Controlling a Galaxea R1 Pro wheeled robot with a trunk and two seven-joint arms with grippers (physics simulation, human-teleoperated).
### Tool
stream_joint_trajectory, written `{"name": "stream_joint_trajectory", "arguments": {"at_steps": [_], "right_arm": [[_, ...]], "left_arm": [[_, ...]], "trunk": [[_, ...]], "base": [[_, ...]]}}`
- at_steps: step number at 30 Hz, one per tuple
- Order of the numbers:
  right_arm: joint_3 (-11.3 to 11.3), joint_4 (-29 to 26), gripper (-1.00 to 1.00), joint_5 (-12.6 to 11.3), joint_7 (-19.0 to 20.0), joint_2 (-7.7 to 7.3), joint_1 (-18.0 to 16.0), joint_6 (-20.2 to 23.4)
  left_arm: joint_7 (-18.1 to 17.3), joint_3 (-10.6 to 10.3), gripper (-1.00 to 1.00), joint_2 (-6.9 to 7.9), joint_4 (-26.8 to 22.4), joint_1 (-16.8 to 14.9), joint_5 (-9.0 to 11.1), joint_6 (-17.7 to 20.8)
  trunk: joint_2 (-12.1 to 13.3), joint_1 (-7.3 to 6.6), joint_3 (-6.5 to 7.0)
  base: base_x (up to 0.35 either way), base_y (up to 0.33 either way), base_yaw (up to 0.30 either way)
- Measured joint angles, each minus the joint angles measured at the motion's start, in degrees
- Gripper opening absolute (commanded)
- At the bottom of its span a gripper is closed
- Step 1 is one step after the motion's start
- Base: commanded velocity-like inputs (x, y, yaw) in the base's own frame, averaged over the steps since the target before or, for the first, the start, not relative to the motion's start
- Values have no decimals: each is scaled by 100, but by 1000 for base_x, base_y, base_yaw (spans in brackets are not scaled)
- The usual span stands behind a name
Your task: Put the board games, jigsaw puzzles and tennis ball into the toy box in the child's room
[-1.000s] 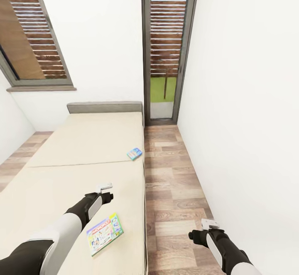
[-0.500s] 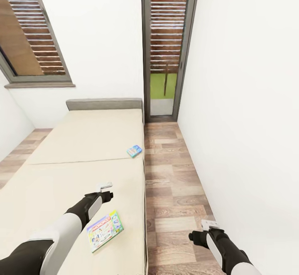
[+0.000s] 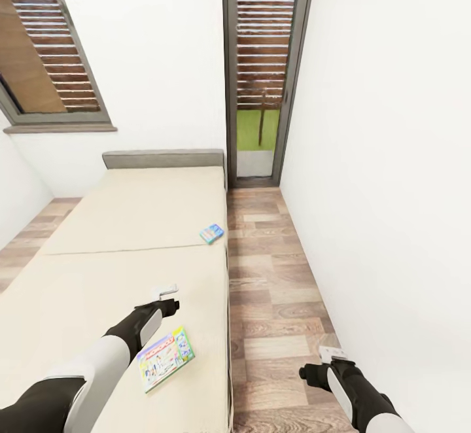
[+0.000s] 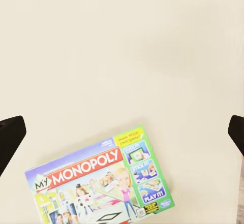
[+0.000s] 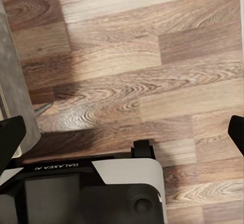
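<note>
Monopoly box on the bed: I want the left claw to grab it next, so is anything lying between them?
Nothing visible: the left claw hangs open above bare mattress, with the Monopoly box lying flat and uncovered nearby.

We see two board games lying flat on the cream bed (image 3: 131, 224). The Monopoly box (image 3: 165, 358), yellow-green and pink with a red banner, sits askew at the lower left of the frame, near the mattress's right edge. The small blue box (image 3: 211, 233) lies mid-frame, at the same edge.
</note>
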Motion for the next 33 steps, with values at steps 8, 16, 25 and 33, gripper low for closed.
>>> {"name": "stream_joint_trajectory", "arguments": {"at_steps": [8, 16, 25, 33], "right_arm": [[0, 0, 100, 4, -11, 25, 0, 48], [0, 0, 100, 7, -13, 13, 0, 66], [0, 0, 100, 2, -9, -14, 0, 69], [0, 0, 100, 8, -9, -24, 0, 69]], "left_arm": [[18, -2, 100, -22, -286, 0, 3, 24], [22, -7, 100, -39, -542, 0, -5, 33], [16, -27, 100, -18, -601, 0, -12, -23], [14, -26, 100, -33, -607, 0, -12, -33]], "trunk": [[0, 0, -76], [0, 0, -152], [0, 0, -237], [0, 0, -313]], "base": [[0, 0, 0], [0, 0, 0], [0, 0, 0], [0, 0, 0]]}}
